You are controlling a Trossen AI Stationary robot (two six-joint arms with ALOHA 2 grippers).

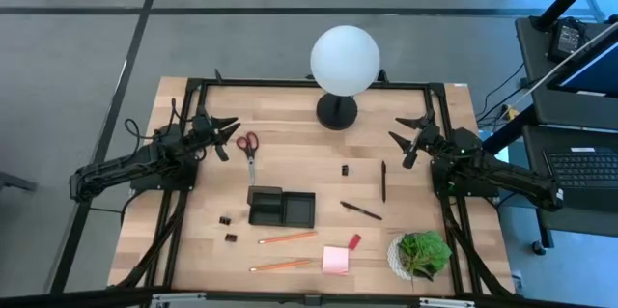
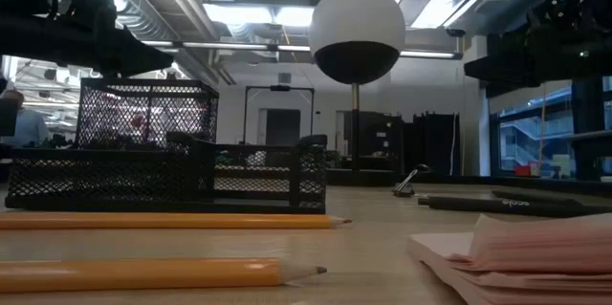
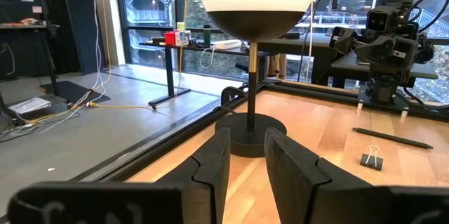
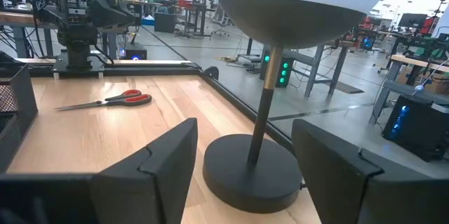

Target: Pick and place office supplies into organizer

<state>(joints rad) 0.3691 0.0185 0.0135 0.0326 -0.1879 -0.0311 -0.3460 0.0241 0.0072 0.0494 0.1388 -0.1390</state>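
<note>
From above, the left tool (image 1: 224,134) hangs over the left part of the table (image 1: 299,120), prongs spread, just left of the red-handled scissors (image 1: 249,147). The right tool (image 1: 410,139) mirrors it at the right, prongs spread wide. The black organizer (image 1: 281,208) sits at centre-bottom of the frame, nothing visible in its compartments. Two orange pencils (image 1: 287,238) lie below it, the pink sticky-note pad (image 1: 336,259) and red eraser (image 1: 353,241) to their right, two black pens (image 1: 360,210) at centre right, small black clips (image 1: 228,221) left of the organizer. The globe lamp (image 1: 344,59) stands at top centre, the potted plant (image 1: 421,254) at lower right.

From table height, the pencils (image 2: 163,220) cross the foreground, the mesh organizer (image 2: 163,171) sits at left, the sticky-note pad (image 2: 516,252) at lower right.

In the left wrist view, the left tool (image 3: 245,161) stands narrowly parted, holding nothing, before the lamp base (image 3: 249,131); a clip (image 3: 372,159) and pen (image 3: 393,137) lie at right.

In the right wrist view, the right tool (image 4: 242,161) gapes wide, holding nothing; the scissors (image 4: 105,101) lie at left.
</note>
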